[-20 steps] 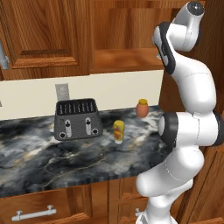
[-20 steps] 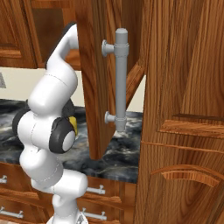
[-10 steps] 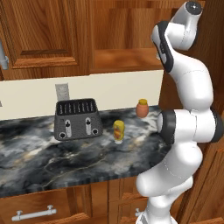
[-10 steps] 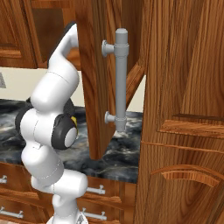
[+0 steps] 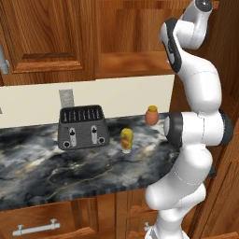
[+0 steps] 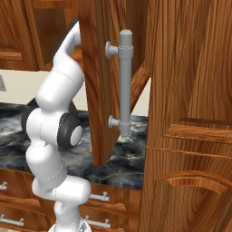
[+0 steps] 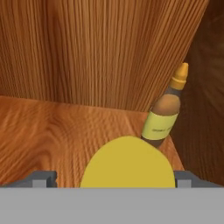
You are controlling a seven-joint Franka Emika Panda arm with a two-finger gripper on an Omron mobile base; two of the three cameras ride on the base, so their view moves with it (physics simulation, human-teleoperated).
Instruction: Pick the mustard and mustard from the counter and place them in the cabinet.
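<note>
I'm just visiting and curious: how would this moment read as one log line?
gripper: open over mustard in cabinet | second mustard: on counter

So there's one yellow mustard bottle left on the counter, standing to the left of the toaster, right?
Not quite: the mustard bottle stands to the right of the toaster, not the left, as the left base view shows. It is indeed on the counter.

Yellow mustard (image 5: 126,139) with orange-red label, black-grey veined counter (image 5: 56,168), seemingly brown slim bottle (image 7: 165,109), yellow-labelled.
</note>
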